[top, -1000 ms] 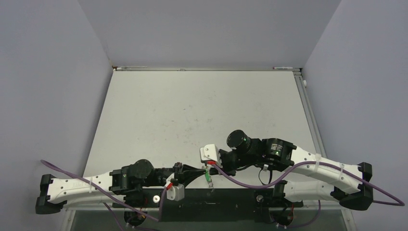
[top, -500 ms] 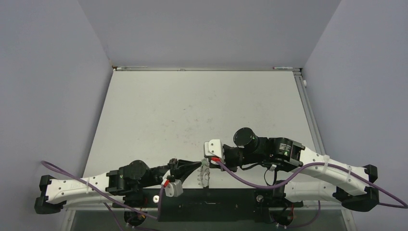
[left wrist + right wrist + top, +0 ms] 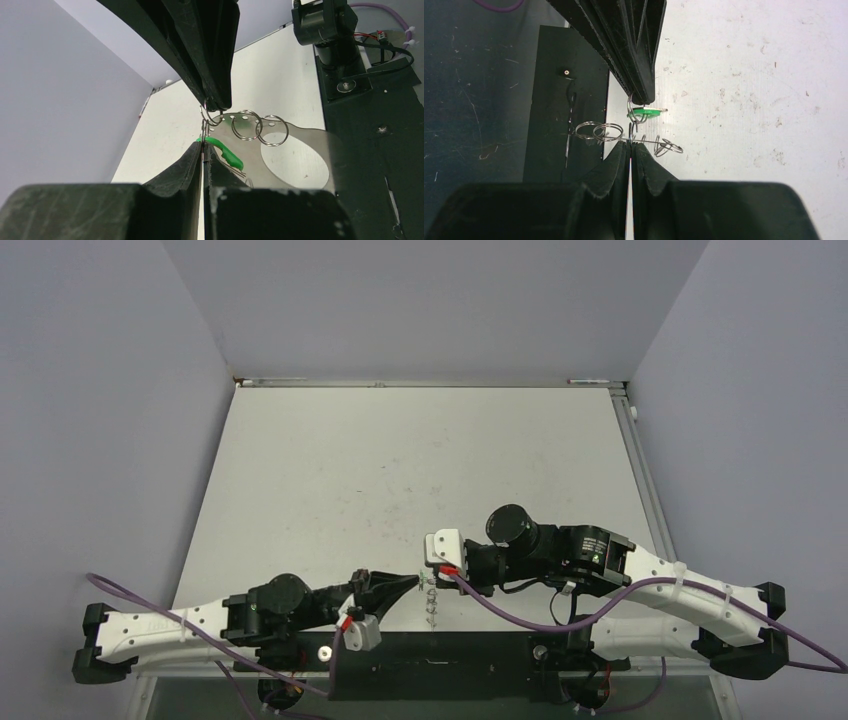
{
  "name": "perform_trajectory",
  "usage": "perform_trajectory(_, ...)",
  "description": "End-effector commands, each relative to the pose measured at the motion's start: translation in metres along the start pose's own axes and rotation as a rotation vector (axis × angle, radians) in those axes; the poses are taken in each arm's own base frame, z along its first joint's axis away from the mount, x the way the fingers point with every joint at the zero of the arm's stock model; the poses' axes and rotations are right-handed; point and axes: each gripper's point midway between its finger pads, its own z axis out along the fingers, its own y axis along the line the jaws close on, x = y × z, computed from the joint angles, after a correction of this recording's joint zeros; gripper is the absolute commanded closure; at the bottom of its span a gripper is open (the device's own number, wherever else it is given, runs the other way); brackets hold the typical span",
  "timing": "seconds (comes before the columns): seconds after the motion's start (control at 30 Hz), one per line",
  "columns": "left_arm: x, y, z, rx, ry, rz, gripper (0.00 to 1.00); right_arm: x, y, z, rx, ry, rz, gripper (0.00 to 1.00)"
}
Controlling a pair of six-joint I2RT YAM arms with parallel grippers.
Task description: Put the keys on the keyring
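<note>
My left gripper (image 3: 412,582) and right gripper (image 3: 432,580) meet tip to tip above the table's near edge. In the left wrist view my left gripper (image 3: 204,149) is shut on the head of the small green key (image 3: 225,152). The right gripper (image 3: 217,106) comes from above and pinches the rim of the grey keyring (image 3: 252,150), at a wire loop (image 3: 209,117). In the right wrist view my right gripper (image 3: 630,145) is shut on the keyring, seen edge-on as a thin line. The green key (image 3: 646,111) hangs at the left gripper (image 3: 644,97) above it.
The black base plate (image 3: 450,650) runs along the near edge under both grippers and shows in the left wrist view (image 3: 390,150). More wire loops (image 3: 260,129) hang on the keyring's rim. Purple cables (image 3: 500,612) trail from both wrists. Grey walls enclose the white table (image 3: 400,460).
The right arm moved up a little a second ago, then held still. The left gripper also moved up a little, staying at the right gripper's tip. The keyring now hangs edge-on.
</note>
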Motion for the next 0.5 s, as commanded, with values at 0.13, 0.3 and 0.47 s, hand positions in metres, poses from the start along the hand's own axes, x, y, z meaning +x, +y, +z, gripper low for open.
perform_trajectory(0.13, -0.001, -0.001, 0.002, 0.003, -0.026, 0.041, 1.0, -0.023, -0.01, -0.015, 0.087, -0.124, -0.026, 0.95)
perform_trajectory(0.3, -0.001, -0.006, 0.005, 0.022, -0.031, 0.042, 0.82, -0.033, -0.013, -0.019, 0.12, -0.196, -0.031, 0.95)
perform_trajectory(0.47, -0.007, -0.007, 0.007, 0.028, -0.055, 0.021, 0.63, -0.032, -0.014, -0.016, 0.126, -0.215, -0.025, 0.95)
